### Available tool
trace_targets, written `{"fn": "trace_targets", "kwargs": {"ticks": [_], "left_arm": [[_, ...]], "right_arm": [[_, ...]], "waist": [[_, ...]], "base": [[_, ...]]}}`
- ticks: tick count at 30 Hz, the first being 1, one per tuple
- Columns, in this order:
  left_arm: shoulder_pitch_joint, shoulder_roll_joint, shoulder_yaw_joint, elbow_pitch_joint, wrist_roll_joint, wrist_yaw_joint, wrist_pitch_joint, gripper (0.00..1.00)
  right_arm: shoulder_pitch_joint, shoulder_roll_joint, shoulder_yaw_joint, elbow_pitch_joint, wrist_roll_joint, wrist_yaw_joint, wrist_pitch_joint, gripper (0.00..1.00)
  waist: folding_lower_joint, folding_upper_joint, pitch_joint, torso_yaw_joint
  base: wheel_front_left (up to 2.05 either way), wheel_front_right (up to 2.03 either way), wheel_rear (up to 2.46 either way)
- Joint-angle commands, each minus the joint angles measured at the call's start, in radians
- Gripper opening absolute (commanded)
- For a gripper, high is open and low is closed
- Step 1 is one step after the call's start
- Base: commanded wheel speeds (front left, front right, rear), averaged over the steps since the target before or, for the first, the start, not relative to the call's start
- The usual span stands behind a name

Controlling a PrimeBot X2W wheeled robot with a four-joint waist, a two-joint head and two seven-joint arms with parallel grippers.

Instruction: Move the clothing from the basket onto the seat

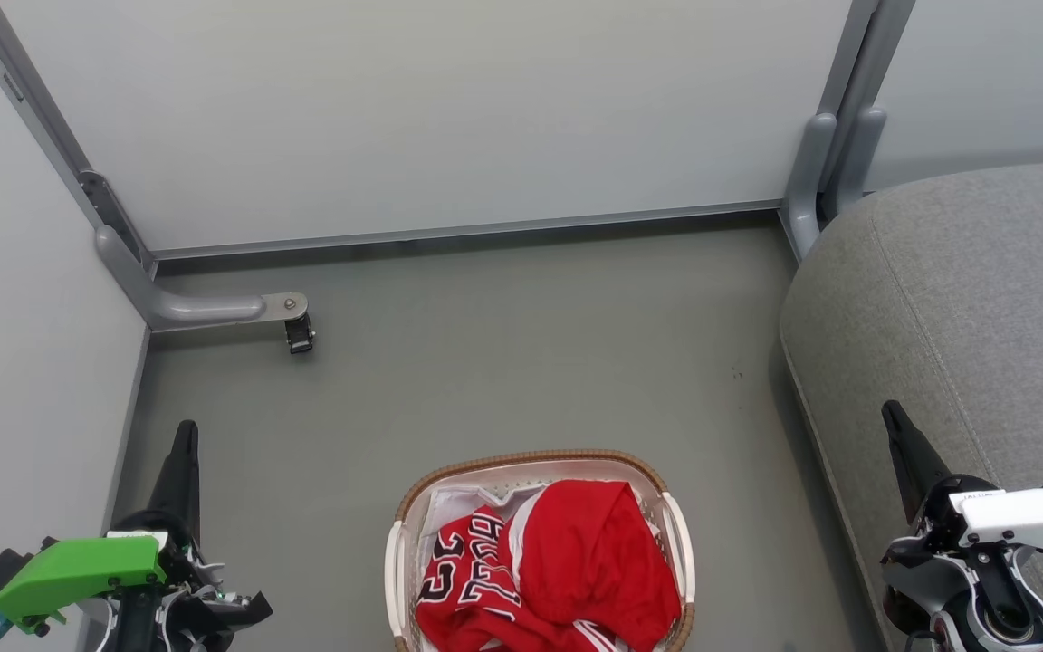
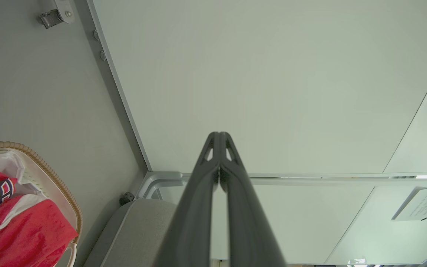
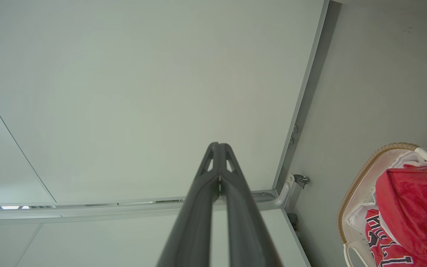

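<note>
The clothing (image 1: pixel 558 570) lies heaped in the basket (image 1: pixel 531 459), which stands on the floor (image 1: pixel 503 362) between the two arms. The left gripper (image 1: pixel 186 433), fingers pressed together and holding nothing, has the heap off to its right; the lettered jersey (image 1: pixel 467 566) lies on its side of the basket. The plainer red shorts (image 1: pixel 603 543), white-striped at one edge, mound over the jersey towards the right gripper (image 1: pixel 893 417), likewise closed and empty. Neither arm looks clearly nearer, but the right one hangs just beside the seat (image 1: pixel 983 299), so it seems better placed.
</note>
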Motion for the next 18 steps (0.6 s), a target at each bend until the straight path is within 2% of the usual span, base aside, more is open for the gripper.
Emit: {"fn": "trace_targets", "kwargs": {"ticks": [1,15,16,18], "left_arm": [[-0.012,0.006,0.001,-0.002,-0.003,-0.003,0.002,0.0],[0.0,0.0,0.0,0.0,0.0,0.0,0.0,0.0],[0.002,-0.001,-0.001,0.005,0.0,0.0,-0.001,1.0],[0.015,-0.004,-0.002,0.024,0.001,0.001,-0.002,1.0]], "right_arm": [[0.012,-0.006,-0.001,-0.003,0.004,0.0,0.003,0.0],[0.0,0.0,0.0,0.0,0.0,0.0,0.0,0.0],[0.0,0.001,0.0,0.005,0.0,0.0,0.0,1.0],[0.007,0.007,0.001,0.022,0.0,0.0,0.0,1.0]], "waist": [[0.0,0.0,0.0,0.0],[0.0,0.0,0.0,0.0],[0.0,0.0,0.0,0.0],[0.0,0.0,0.0,0.0]], "base": [[0.0,0.0,0.0],[0.0,0.0,0.0],[0.0,0.0,0.0],[0.0,0.0,0.0]]}}
